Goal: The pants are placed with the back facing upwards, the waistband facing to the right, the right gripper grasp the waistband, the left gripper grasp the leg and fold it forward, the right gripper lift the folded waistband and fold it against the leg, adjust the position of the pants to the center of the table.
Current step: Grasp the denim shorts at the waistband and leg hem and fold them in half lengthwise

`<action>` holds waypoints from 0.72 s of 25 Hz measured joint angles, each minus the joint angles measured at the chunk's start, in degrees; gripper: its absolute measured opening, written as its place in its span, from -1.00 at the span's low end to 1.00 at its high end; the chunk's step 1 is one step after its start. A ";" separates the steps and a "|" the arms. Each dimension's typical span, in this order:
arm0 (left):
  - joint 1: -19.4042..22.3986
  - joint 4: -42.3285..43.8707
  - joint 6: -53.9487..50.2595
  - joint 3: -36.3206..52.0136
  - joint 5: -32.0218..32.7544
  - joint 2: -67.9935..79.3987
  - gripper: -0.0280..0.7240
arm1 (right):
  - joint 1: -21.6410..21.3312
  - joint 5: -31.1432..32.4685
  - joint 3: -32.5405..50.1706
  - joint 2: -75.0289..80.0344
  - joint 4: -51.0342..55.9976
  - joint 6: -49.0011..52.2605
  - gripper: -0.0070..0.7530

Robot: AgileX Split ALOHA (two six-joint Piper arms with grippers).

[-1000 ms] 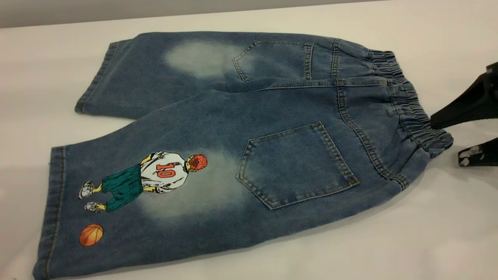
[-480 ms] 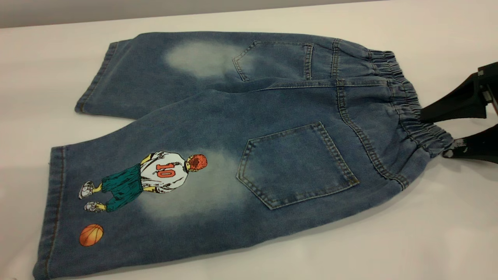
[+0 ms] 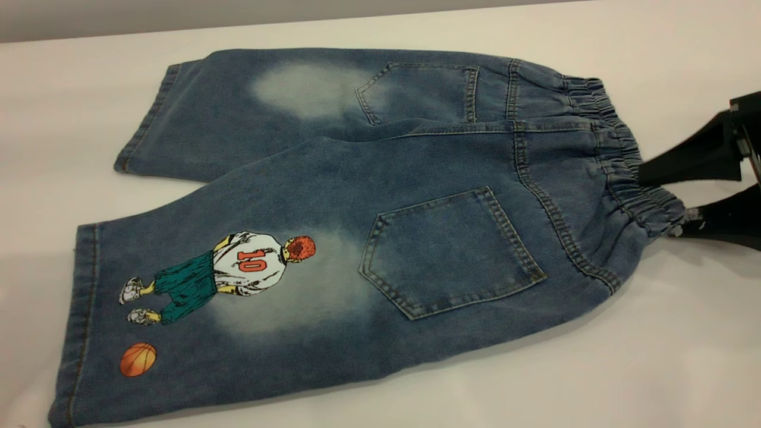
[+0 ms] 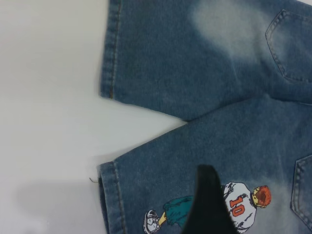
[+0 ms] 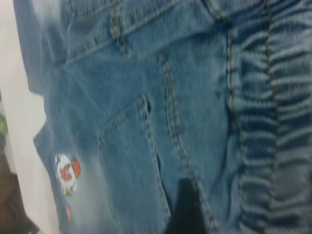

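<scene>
The pants (image 3: 357,226) lie flat on the white table (image 3: 654,368), back up, with the gathered waistband (image 3: 618,160) at the right. The leg (image 3: 196,297) with the number-10 player and orange ball (image 3: 138,359) is nearest the front; the plain leg (image 3: 238,113) lies behind it. My right gripper (image 3: 657,201) is open at the right edge. One finger sits above and one below the near corner of the waistband, which shows up close in the right wrist view (image 5: 273,122). My left gripper (image 4: 207,204) hovers over the printed leg (image 4: 195,161), out of the exterior view.
White table surface (image 3: 89,196) surrounds the pants on all sides. The table's far edge (image 3: 238,27) runs along the back, with a grey wall behind it.
My right gripper has slid left until its open fingers straddle the waistband corner. The waistband end and the print have shifted slightly left.
</scene>
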 joint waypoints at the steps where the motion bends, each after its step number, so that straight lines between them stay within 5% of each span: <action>1: 0.00 0.00 0.00 0.00 0.00 0.00 0.28 | 0.00 0.00 0.00 0.00 -0.83 0.87 0.22; 11: 0.00 0.05 -0.05 0.00 -0.05 0.00 0.28 | 0.04 -0.16 0.00 0.00 -2.08 1.41 -0.83; 18: 0.00 0.05 0.06 0.00 4.41 0.00 0.28 | 0.04 -0.32 0.00 0.00 -2.90 2.76 -0.91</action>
